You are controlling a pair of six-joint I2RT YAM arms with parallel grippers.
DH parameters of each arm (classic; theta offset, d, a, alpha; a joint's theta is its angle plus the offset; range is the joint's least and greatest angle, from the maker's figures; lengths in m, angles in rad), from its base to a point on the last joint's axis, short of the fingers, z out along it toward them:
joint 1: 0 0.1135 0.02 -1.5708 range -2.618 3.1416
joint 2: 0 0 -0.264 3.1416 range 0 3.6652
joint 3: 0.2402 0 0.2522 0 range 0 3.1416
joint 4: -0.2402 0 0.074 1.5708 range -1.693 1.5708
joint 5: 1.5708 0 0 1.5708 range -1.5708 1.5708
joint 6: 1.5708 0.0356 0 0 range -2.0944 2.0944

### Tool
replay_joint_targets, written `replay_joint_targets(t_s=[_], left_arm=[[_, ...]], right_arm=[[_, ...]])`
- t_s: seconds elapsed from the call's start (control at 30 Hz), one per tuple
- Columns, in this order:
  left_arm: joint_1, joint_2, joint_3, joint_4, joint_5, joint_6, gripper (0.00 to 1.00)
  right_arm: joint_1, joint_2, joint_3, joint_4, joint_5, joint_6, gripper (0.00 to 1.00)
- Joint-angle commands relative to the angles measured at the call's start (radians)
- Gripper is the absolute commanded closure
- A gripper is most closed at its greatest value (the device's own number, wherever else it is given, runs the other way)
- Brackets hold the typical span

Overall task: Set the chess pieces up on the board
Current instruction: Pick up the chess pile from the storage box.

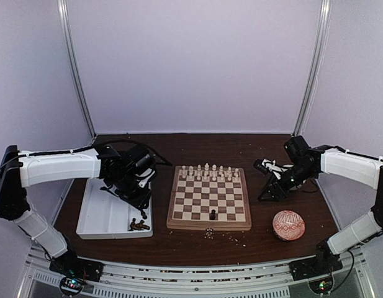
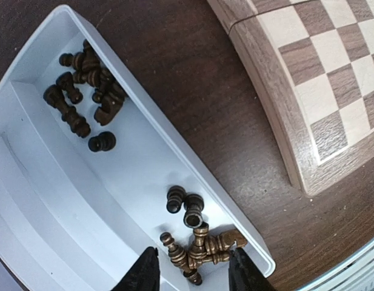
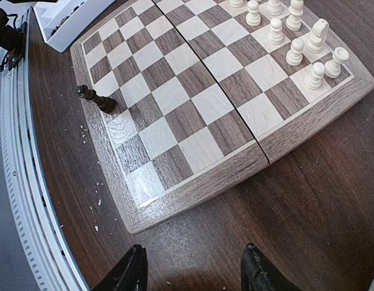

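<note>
The board [image 1: 208, 200] lies mid-table, with cream-white chess pieces [image 1: 207, 171] lined up along its far rows. One dark piece [image 1: 212, 215] stands on its near row, also visible as the dark piece [image 3: 96, 99] in the right wrist view. The other dark pieces [image 2: 202, 247] lie in a heap in the near corner of the white tray [image 2: 35, 182]. My left gripper [image 2: 193, 276] hangs open just above that heap, a finger on either side. A second heap [image 2: 86, 85] lies further along the tray. My right gripper [image 3: 193, 273] is open and empty over bare table right of the board [image 3: 193, 91].
A red-and-white patterned bowl [image 1: 288, 225] sits at the near right of the table. Pale crumbs [image 1: 210, 233] are scattered in front of the board. The tray's wall [image 1: 85, 217] runs close to the board's left edge.
</note>
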Motion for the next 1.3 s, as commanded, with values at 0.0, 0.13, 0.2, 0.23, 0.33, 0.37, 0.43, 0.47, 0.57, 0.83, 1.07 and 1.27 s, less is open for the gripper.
replay_joint_targets(t_s=[0.0,0.13,0.2,0.23,0.33,0.37,0.43,0.47,0.57,0.83,1.07,1.27], left_arm=[[0.017,0.029,-0.010,0.017,-0.009,-0.028,0.60],[0.023,0.063,-0.022,0.045,0.038,-0.020,0.65],[0.024,0.081,-0.025,0.060,0.045,-0.023,0.67],[0.026,0.093,-0.024,0.058,0.043,-0.027,0.70],[0.034,0.134,-0.016,0.053,0.050,-0.037,0.77],[0.034,0.140,-0.017,0.058,0.057,-0.037,0.77],[0.034,0.145,-0.020,0.071,0.063,-0.039,0.77],[0.034,0.148,-0.021,0.073,0.061,-0.041,0.77],[0.034,0.156,-0.022,0.081,0.067,-0.044,0.78],[0.034,0.175,-0.038,0.091,0.063,-0.041,0.85],[0.034,0.173,-0.044,0.076,0.048,-0.037,0.81],[0.033,0.179,-0.049,0.078,0.078,-0.020,0.84]], right_arm=[[0.002,0.007,0.025,-0.006,0.002,-0.008,0.47],[0.002,0.003,0.020,-0.004,0.009,-0.009,0.47],[0.002,0.001,0.019,-0.004,0.011,-0.009,0.47],[0.002,0.001,0.020,-0.004,0.012,-0.010,0.47],[0.003,0.002,0.019,-0.005,0.015,-0.011,0.47],[0.002,0.001,0.020,-0.006,0.016,-0.012,0.47],[0.002,0.003,0.020,-0.006,0.018,-0.013,0.47],[0.002,0.003,0.020,-0.006,0.017,-0.013,0.47],[0.001,0.003,0.020,-0.007,0.017,-0.013,0.47],[0.002,0.007,0.020,-0.008,0.019,-0.013,0.47],[0.002,0.009,0.021,-0.009,0.021,-0.014,0.47],[0.002,0.017,0.024,-0.012,0.019,-0.013,0.47]])
